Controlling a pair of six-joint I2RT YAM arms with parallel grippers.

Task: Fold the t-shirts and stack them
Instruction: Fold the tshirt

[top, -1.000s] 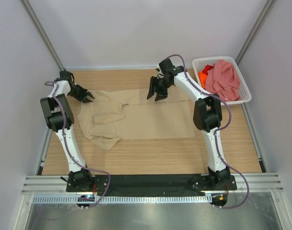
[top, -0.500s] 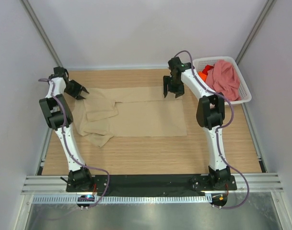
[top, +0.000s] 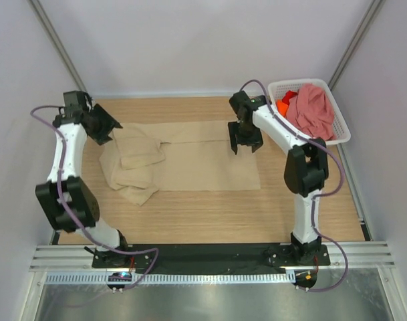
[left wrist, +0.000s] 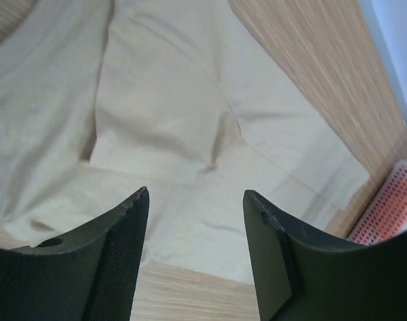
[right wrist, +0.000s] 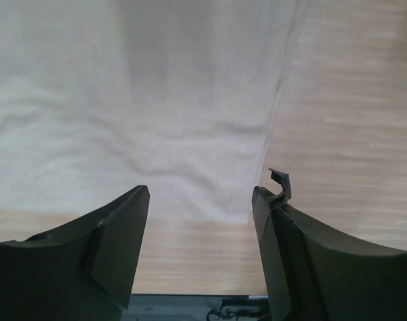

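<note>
The beige t-shirt [top: 190,164] lies across the far half of the worktop [top: 210,214], its left end bunched. The left gripper [top: 108,128] hangs at that bunched far-left corner, and the right gripper [top: 245,142] hangs over the shirt's right edge. Both are spread wide and hold nothing. The pink t-shirt [top: 311,110] and the orange t-shirt [top: 283,107] sit in the basket [top: 340,136] at the far-right corner.

A t-shirt [top: 196,164] lies spread on the table [top: 210,214] across the middle of the top view, with its left end bunched in folds at centre left. The left gripper [top: 108,127] is at that end's upper left edge, and the right gripper [top: 246,142] is over the shirt's upper right part. A basket [top: 338,138] stands at the upper right. In it, one heaped shirt [top: 311,110] lies over another shirt [top: 283,105] at its left.
</note>
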